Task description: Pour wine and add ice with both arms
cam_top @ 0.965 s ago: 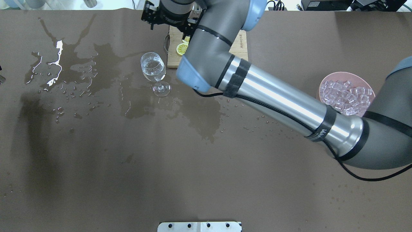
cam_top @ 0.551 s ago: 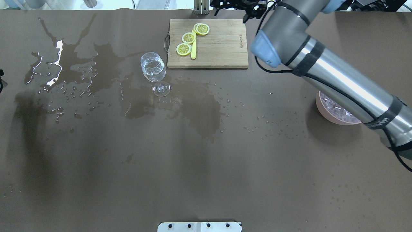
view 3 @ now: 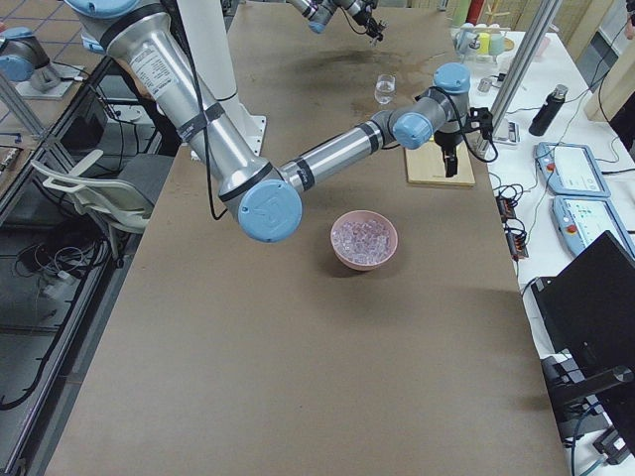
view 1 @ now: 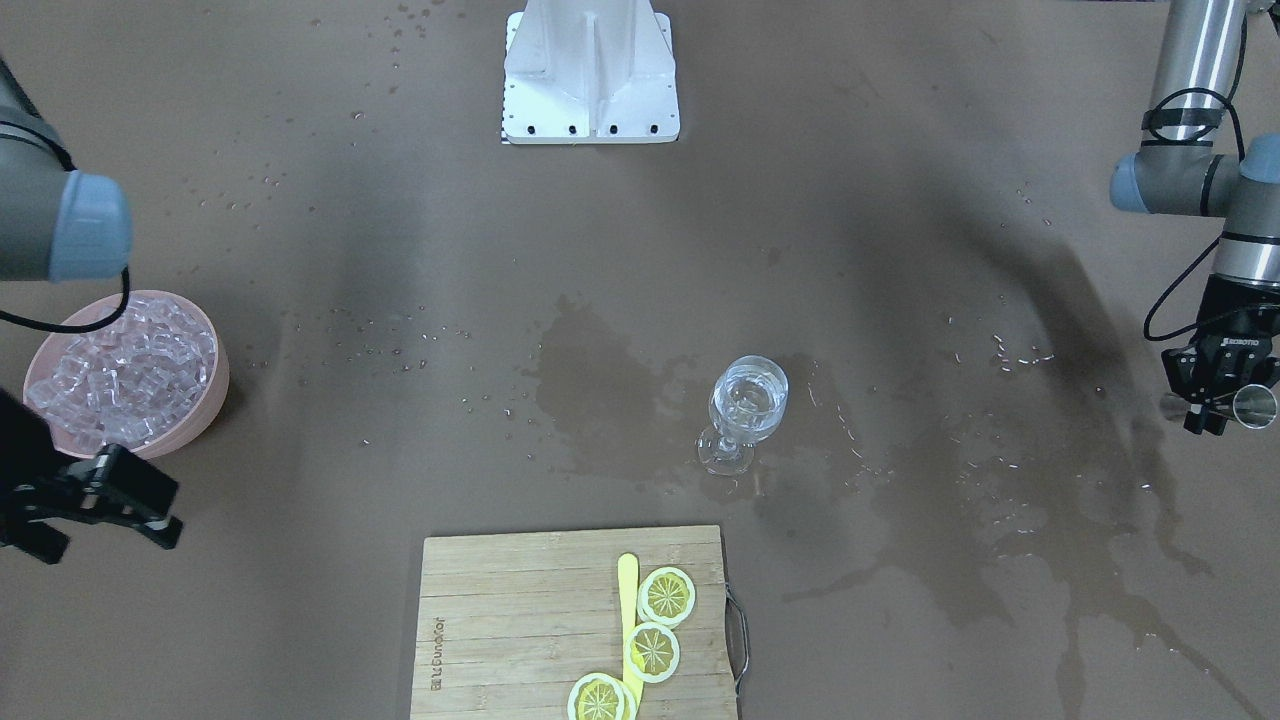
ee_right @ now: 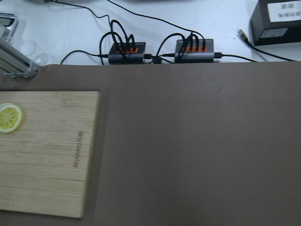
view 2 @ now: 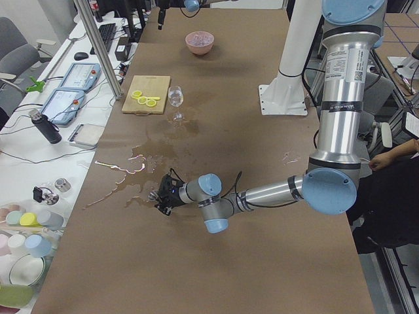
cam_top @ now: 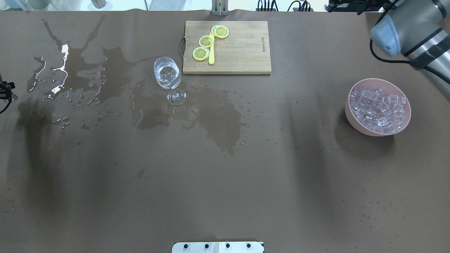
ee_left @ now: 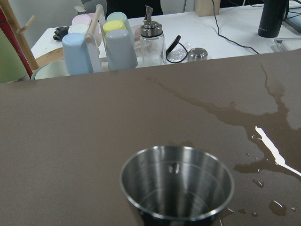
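A wine glass (cam_top: 167,73) holding clear wine stands upright on the brown table left of the cutting board; it also shows in the front view (view 1: 748,400). The ice (cam_top: 379,107) fills a pink bowl (cam_top: 351,117) at the right, also seen in the front view (view 1: 120,385). My left gripper (view 1: 1225,410) is shut on a steel cup (ee_left: 177,188) at the table's far left, low over the wet cloth and far from the glass. My right gripper (view 1: 165,515) looks open and empty, above the table beyond the bowl, between it and the board.
A wooden cutting board (cam_top: 239,49) with lemon slices (cam_top: 206,41) and a yellow knife lies at the far edge. Spilled liquid (cam_top: 63,66) and wet stains cover the left and middle of the cloth. The white base block (view 1: 590,75) is at the robot's side.
My right arm has swung from over the cutting board and glass to the far right corner, uncovering the board and the ice bowl. The glass has not moved.
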`<state>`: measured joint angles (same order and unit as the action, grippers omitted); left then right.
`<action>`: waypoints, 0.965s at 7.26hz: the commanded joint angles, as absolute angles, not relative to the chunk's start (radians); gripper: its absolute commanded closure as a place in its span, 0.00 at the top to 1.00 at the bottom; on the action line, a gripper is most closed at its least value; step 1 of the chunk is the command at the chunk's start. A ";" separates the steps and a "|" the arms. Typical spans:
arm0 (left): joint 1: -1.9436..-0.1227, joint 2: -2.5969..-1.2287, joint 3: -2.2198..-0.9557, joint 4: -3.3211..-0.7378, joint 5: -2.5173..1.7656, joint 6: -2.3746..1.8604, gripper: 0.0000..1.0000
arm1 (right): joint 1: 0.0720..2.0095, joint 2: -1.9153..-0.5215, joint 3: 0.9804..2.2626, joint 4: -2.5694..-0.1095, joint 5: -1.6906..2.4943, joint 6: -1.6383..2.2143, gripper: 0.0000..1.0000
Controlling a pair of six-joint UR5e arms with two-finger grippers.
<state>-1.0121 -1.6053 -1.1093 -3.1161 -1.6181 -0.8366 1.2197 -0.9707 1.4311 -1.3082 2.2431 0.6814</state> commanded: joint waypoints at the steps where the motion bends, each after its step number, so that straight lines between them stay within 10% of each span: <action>1: -1.011 -1.617 -1.108 -3.116 -1.626 -0.860 0.12 | 1.351 -1.101 1.428 -1.304 2.301 0.481 1.00; 7: -1.009 -1.631 -1.089 -3.100 -1.666 -0.865 0.11 | 1.509 -1.362 1.420 -1.230 2.371 0.220 1.00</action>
